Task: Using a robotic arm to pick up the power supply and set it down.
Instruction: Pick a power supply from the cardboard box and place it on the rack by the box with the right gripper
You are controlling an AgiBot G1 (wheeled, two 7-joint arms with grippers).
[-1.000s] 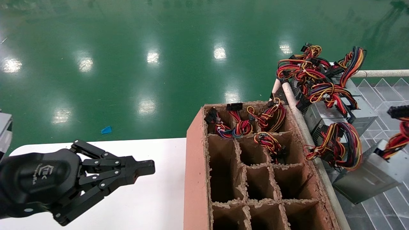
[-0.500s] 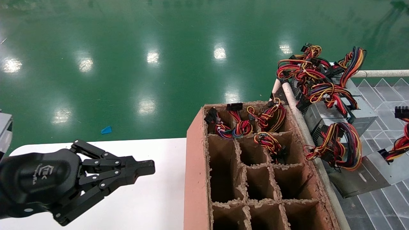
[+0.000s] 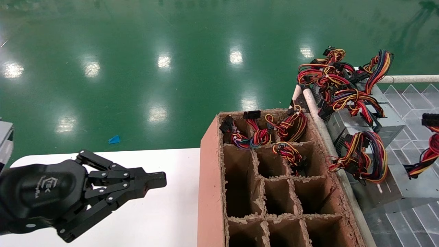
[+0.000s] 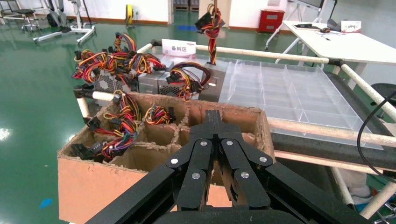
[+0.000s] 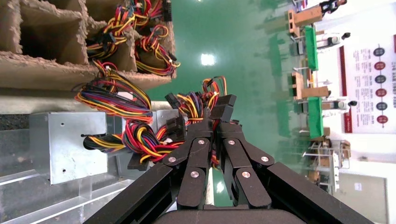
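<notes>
- Right tool point(image 5: 213, 122), fingers together, seemingly pinches the power supply's point(image 3: 387, 187) wire bundle point(image 3: 425, 156).
- Box likely heavy, rigid; grip casing, not soft wires.
- Left tool point(image 3: 156, 180), closed, over table's point(image 3: 164, 219) left edge.

Overhead head view, two gripper-mounted close-ups

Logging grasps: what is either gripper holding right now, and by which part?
The right gripper holds the power supply by its wire bundle, jaws shut near the connectors. The left gripper holds nothing.
</notes>
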